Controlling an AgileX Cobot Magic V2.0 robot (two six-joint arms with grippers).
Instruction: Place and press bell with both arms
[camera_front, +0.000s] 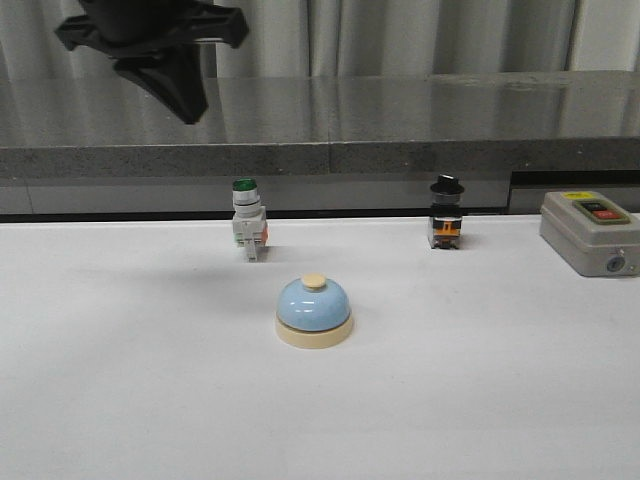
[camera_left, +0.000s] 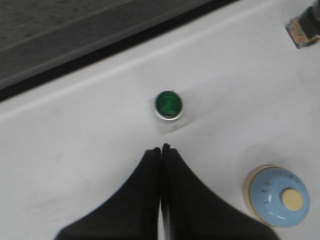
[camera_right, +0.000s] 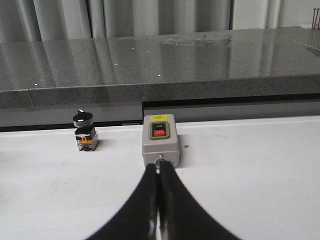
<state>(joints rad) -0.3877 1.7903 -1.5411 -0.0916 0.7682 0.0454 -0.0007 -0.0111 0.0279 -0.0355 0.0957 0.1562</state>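
Observation:
The light-blue bell (camera_front: 313, 311) with cream base and cream knob stands upright on the white table, near the middle. It also shows in the left wrist view (camera_left: 278, 196). My left gripper (camera_front: 178, 88) hangs high above the table's far left, well above and left of the bell; in the left wrist view (camera_left: 161, 148) its jaws are shut and empty. My right gripper (camera_right: 158, 167) is shut and empty, high over the table, pointing at the grey switch box. It does not show in the front view.
A green-capped white push-button switch (camera_front: 247, 231) stands behind the bell to the left, also in the left wrist view (camera_left: 168, 105). A black-knobbed switch (camera_front: 446, 212) stands behind to the right. A grey ON/OFF switch box (camera_front: 590, 232) sits at the far right (camera_right: 160, 143). A grey stone ledge (camera_front: 400, 120) runs along the back.

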